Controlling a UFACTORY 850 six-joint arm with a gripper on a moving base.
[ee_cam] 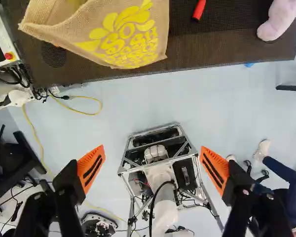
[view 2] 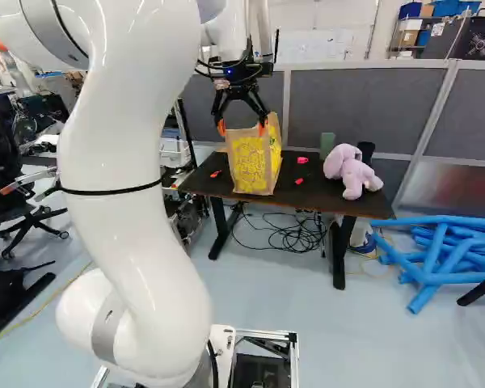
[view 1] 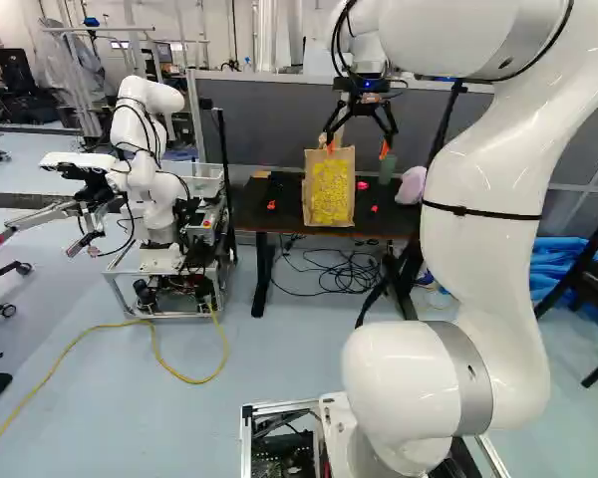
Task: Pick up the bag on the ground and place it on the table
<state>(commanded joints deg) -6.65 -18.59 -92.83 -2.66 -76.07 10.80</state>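
Wrist view: edge crops bag and toy at table. Left base view: arm hides part of toy on table.

Tan bag, yellow print. Dark brown table. Pale pink-lilac plush toy. Blue tubes.

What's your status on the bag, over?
Pincer open, holding nothing. Bag upright on the table, by its near edge. Plush toy off to one side, not touching the bag.

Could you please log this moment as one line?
bag upright on table | gripper open, apart from bag | placement looks done
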